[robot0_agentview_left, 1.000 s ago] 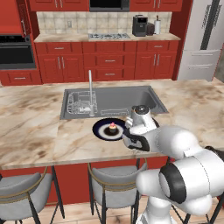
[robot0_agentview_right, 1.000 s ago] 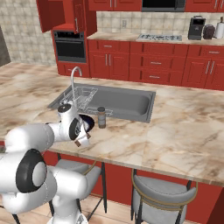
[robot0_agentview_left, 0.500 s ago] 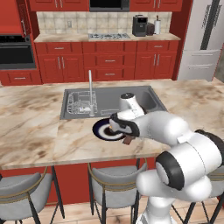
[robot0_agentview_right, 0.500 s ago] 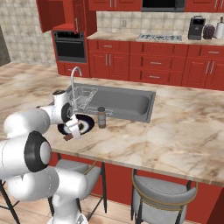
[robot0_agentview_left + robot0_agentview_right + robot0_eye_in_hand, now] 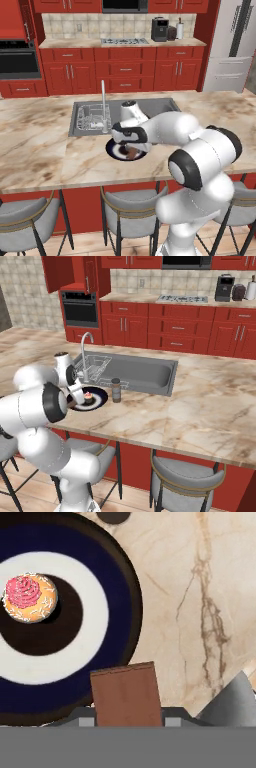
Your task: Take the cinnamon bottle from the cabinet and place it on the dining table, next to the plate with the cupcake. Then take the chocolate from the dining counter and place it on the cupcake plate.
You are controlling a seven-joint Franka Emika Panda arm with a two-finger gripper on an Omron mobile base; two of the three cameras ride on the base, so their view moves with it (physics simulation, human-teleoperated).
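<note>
The chocolate, a flat brown bar, sits in my gripper, which is shut on it and hangs over the near rim of the navy plate. The cupcake, pink-topped, stands near the plate's middle, apart from the bar. In the right base view the gripper hovers at the plate's left edge, beside the cupcake. The cinnamon bottle stands upright on the dining table, just right of the plate. In the left base view the hand covers most of the plate.
A steel sink with a tall faucet and a dish rack lies just behind the plate. Stools stand under the table's near edge. The red cabinet at the upper left has an open door.
The arm has swung from the plate's right side leftward over the plate, carrying the chocolate with it. The bottle, plate and cupcake have stayed put.
</note>
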